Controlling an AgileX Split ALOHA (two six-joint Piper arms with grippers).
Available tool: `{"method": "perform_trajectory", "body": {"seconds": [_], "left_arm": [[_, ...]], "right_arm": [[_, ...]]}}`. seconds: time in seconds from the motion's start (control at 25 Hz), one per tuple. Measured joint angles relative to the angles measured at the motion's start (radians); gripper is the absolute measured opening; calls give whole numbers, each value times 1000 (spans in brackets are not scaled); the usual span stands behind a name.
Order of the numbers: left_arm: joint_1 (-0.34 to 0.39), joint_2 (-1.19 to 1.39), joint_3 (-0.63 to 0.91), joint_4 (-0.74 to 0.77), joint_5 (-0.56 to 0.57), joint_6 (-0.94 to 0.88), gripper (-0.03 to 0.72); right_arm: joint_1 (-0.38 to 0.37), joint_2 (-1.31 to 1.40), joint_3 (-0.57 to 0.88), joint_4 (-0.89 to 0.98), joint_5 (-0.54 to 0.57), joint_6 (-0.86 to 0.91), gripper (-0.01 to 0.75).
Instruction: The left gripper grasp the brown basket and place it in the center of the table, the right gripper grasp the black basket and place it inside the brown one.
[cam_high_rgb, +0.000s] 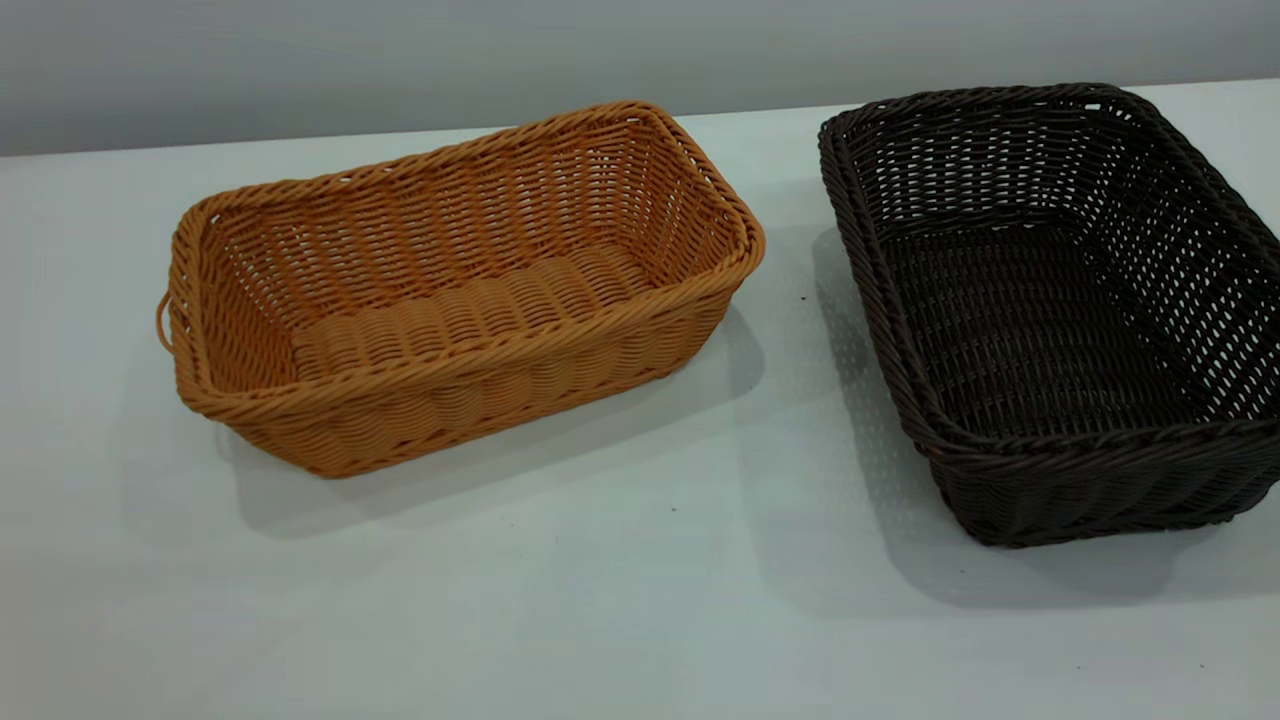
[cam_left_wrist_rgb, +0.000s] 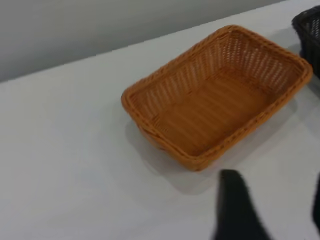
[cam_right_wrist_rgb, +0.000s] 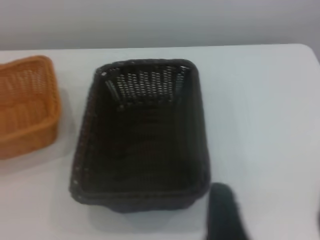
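Well apart: brown basket, left tool.

A plain grey wall stands behind the far edge of the tabletop. It has no marks on it. The wall is a bit darker grey than the tabletop in front of it. It runs all the way across.

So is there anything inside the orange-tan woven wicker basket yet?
Nothing: the orange-tan woven wicker basket shows only its bare woven floor. The dark brown-black wicker basket sits apart beside it on the white table. The near wall hides a strip of floor in the exterior view.
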Motion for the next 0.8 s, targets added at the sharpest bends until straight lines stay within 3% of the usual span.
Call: {"method": "perform_trajectory", "body": {"seconds": [0.08, 0.2, 0.36, 0.8], "left_arm": [[0, 60, -20, 3, -32, 33, 426], [0, 165, -25, 4, -106, 91, 480], [-20, 307, -41, 3, -196, 183, 491], [-202, 685, -91, 16, -233, 304, 491]], "right_arm": [[0, 66, -30, 36, -11, -11, 505], [0, 168, -42, 110, -94, -13, 546], [0, 304, -42, 232, -175, -13, 552], [0, 503, -39, 658, -223, 7, 556]]}}
